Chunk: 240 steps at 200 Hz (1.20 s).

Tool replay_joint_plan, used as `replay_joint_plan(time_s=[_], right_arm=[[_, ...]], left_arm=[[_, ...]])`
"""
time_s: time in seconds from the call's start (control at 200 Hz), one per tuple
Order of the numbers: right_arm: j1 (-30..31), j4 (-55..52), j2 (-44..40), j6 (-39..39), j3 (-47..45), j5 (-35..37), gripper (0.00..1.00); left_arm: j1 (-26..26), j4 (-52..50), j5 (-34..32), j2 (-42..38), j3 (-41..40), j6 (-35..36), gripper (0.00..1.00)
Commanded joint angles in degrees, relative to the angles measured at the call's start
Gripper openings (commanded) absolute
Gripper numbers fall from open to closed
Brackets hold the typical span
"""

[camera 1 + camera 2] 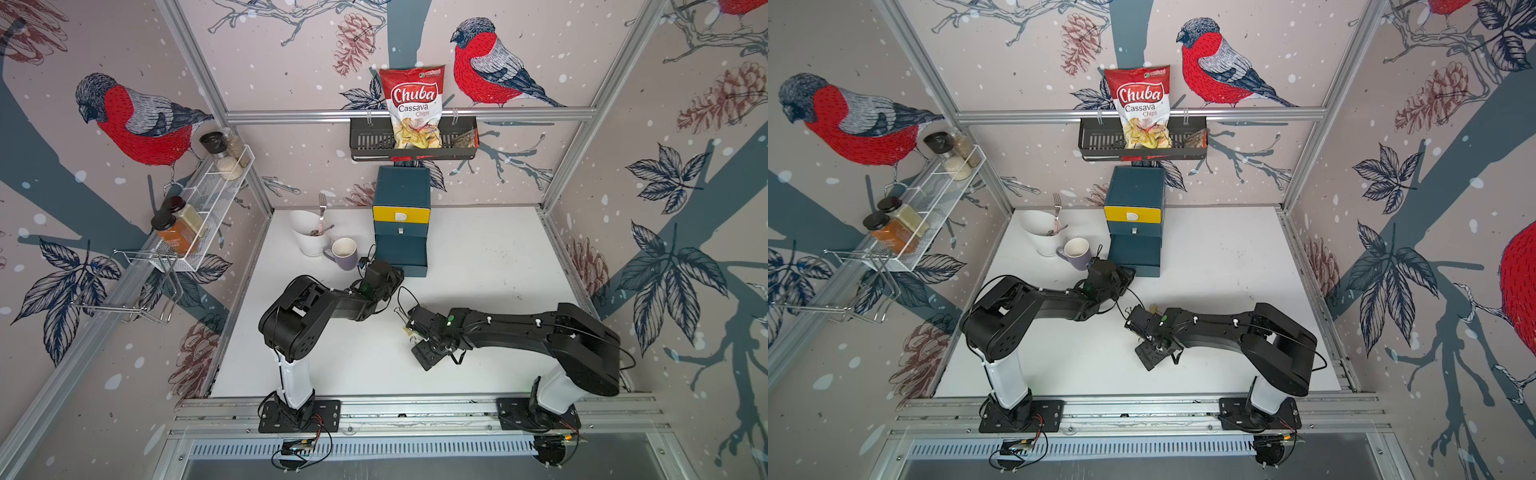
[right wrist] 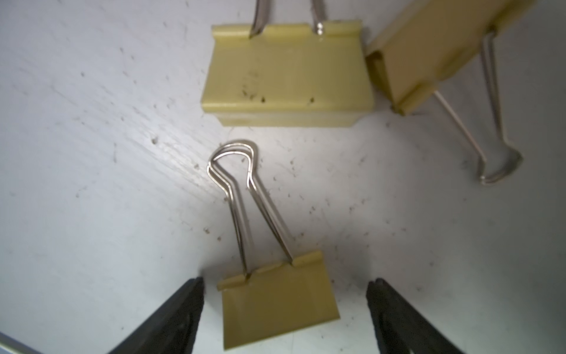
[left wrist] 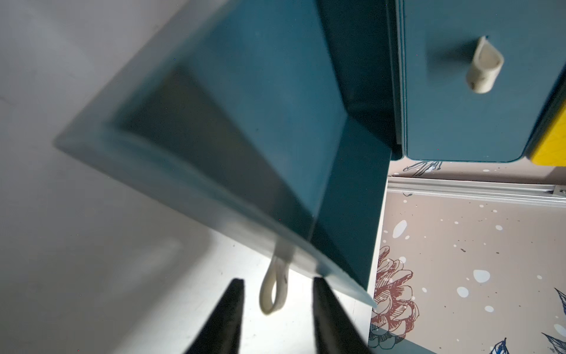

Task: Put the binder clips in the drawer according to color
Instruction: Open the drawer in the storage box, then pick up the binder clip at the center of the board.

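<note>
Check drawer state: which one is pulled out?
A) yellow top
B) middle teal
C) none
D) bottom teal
D: in both top views the bottom drawer juts forward past the flush yellow front and middle front. The left wrist view shows its open inside.
</note>
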Motion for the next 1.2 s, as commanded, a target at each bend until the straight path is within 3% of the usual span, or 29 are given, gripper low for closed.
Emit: replay_joint_plan(time_s=[0.0, 0.41, 0.66, 0.895, 1.045, 1.196], right_arm=[[0.3, -1.4, 2.3, -2.1, 0.9, 1.3, 0.88], [2.7, -5.2, 2.3, 0.8, 1.6, 0.9, 0.81], [2.9, -4.2, 2.6, 3.7, -0.9, 0.6, 0.73], [3.6, -4.9, 1.9, 5.2, -0.4, 1.4, 0.63], [4.0, -4.4, 1.1, 6.3, -0.7, 1.4, 0.48], [3.5, -3.7, -1.6, 6.9, -0.3, 1.5, 0.43]], left_arm=[[-0.3, -0.6, 0.0, -1.6, -0.5, 0.5, 0.53], [-2.8, -10.3, -1.7, -14.5, -5.0, 2.8, 0.57], [-2.8, -19.2, -4.7, -26.9, -8.0, 6.6, 0.58], [-2.7, -28.3, -5.5, -34.9, -6.4, 10.1, 0.59], [-2.4, -33.7, -5.1, -37.8, -4.7, 14.2, 0.60], [0.9, -39.1, 0.6, -38.0, -3.1, 21.9, 0.59]])
